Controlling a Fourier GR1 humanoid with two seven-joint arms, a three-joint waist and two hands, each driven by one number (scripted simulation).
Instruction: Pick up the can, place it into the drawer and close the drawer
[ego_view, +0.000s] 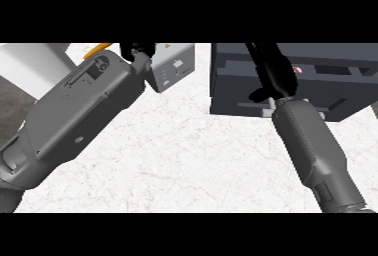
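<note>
- Counter (192, 150) of white marbled stone is seen filling most of the head view, and it is crossed by both arms.
- The left forearm (81, 110) is laid diagonally from the lower left towards the upper middle, where it takes up much of that side.
- The left hand (137, 50) is shown only as a black patch at the end of that forearm, close against a light grey box (176, 64). Whether it is open or closed cannot be told.
- The right forearm (317, 150) is raised from the lower right, and the right hand (272, 75) is stretched as a narrow black shape over a dark grey drawer unit (232, 90) at the upper right. Its state cannot be told either.
- A small red-and-white sliver (297, 70), possibly the can, is seen just right of the right hand, within the outline of the drawer unit. Whether it is held or merely beside the hand cannot be judged.
- A yellow-orange strip (98, 48) is glimpsed above the left forearm, next to a white block (33, 65) at the upper left.
</note>
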